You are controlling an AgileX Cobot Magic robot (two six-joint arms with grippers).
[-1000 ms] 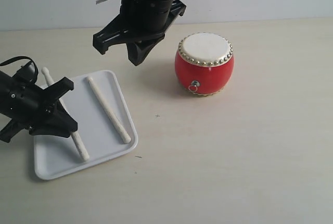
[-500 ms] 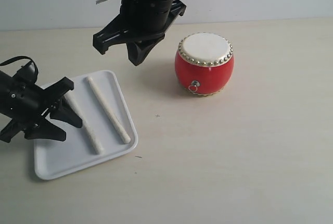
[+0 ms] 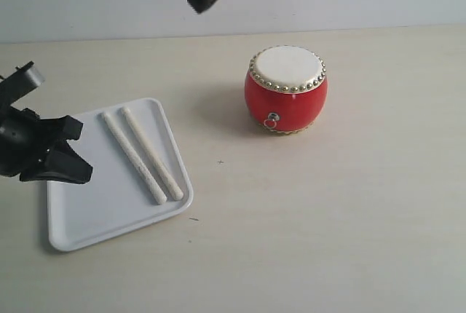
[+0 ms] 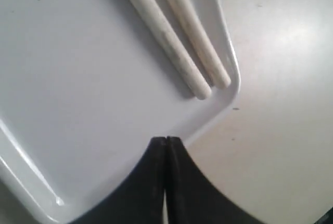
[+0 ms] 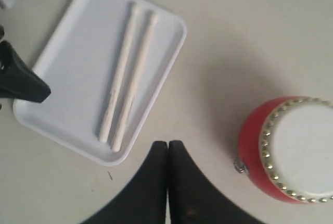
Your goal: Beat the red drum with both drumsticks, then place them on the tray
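drumsticks (image 3: 151, 153) side by side on tray (image 3: 95, 215), drum (image 3: 286, 91) to its right

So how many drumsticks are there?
2. One slim pale wooden drumstick lies on the flat white plastic tray. The second drumstick lies right beside it, nearer the glossy red drum. None looks hidden.

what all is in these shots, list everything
red drum: 1, red with cream skin and brass studs, upright on the table, right of the tray, apart from it
drumsticks: 2, pale wood, side by side in the tray
tray: 1, white, on the table's left part
table: 1, light beige, under everything
left pincer: 1, black, shut and empty, over the tray's edge
right pincer: 1, black, shut and empty, raised high over the table
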